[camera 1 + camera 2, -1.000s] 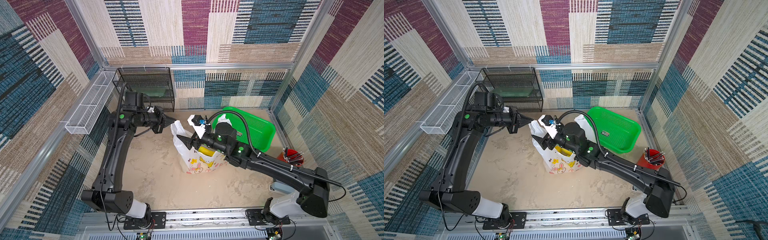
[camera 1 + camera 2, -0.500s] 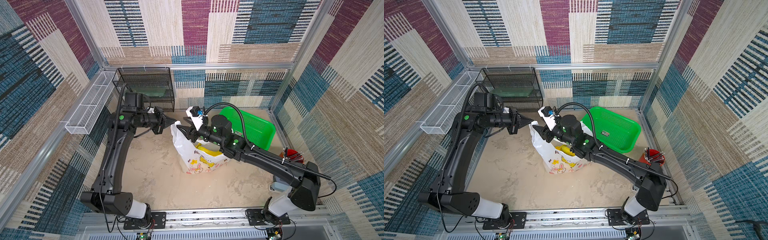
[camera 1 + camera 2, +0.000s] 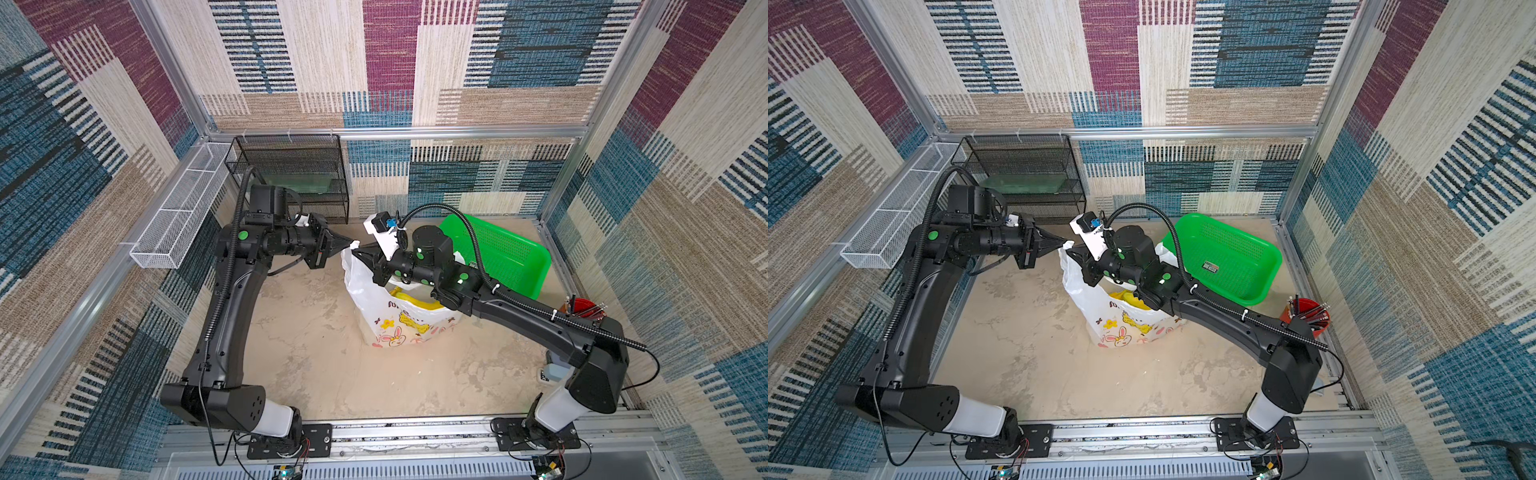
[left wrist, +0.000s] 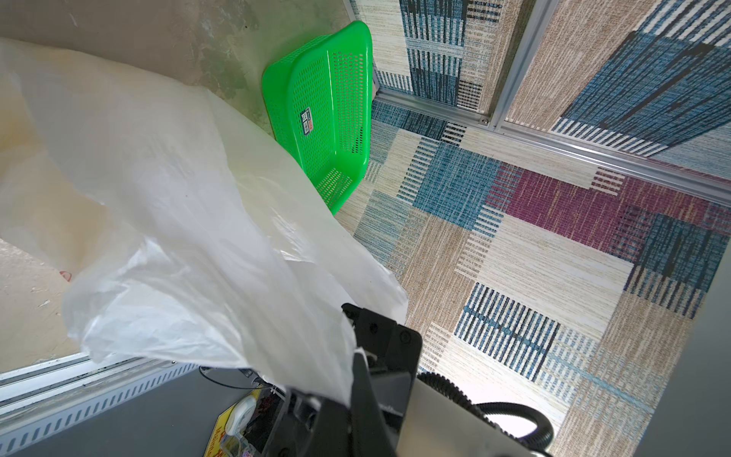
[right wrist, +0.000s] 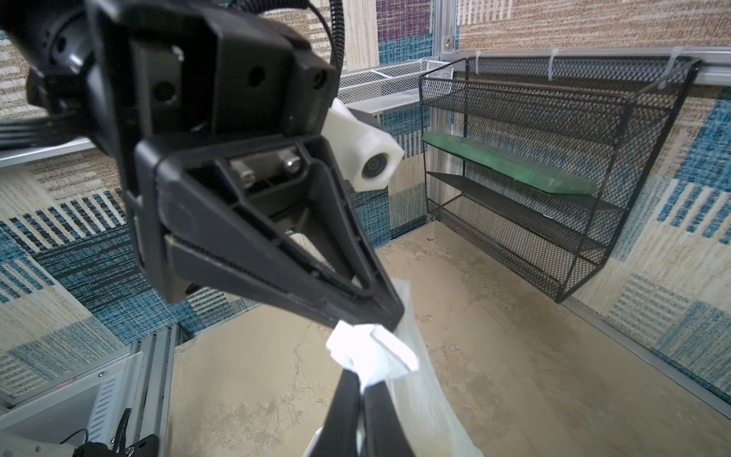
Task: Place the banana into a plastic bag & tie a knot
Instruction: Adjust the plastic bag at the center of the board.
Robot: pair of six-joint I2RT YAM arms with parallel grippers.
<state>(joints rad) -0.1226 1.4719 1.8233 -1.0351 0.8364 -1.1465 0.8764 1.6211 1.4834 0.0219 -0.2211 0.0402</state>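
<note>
step in hand: gripping the bag handle ahead of tying; loading looks complete and tying has not begun.
plastic bag point(image 3: 376, 303): stands on the tabletop point(image 3: 316, 365) near its centre, toward the back edge and just beside the green basket point(image 3: 511, 257). The mouth is open and the printed side faces the front edge.
banana: a yellow form point(image 3: 1128, 300) shows inside the bag mouth and is judged to be the banana. The right arm hides part of it.
left gripper point(image 3: 350, 242): fingers clenched on the top of one handle strip point(image 5: 372, 352), which it holds raised above the bag.
right gripper point(image 5: 360, 395): fingers clamped on the same strip just beneath the left gripper's tips. The two grippers are almost touching.
second handle: white film shows behind the right arm point(image 3: 1163, 250); whether it is the other loop cannot be told.
knot: none formed.
next move: one gripper must hold this strip while the other lets go and takes the opposite handle. The two strips are then crossed and drawn tight.
caution: the film is thin, so a hard pull may tear it or tip the bag.
</note>
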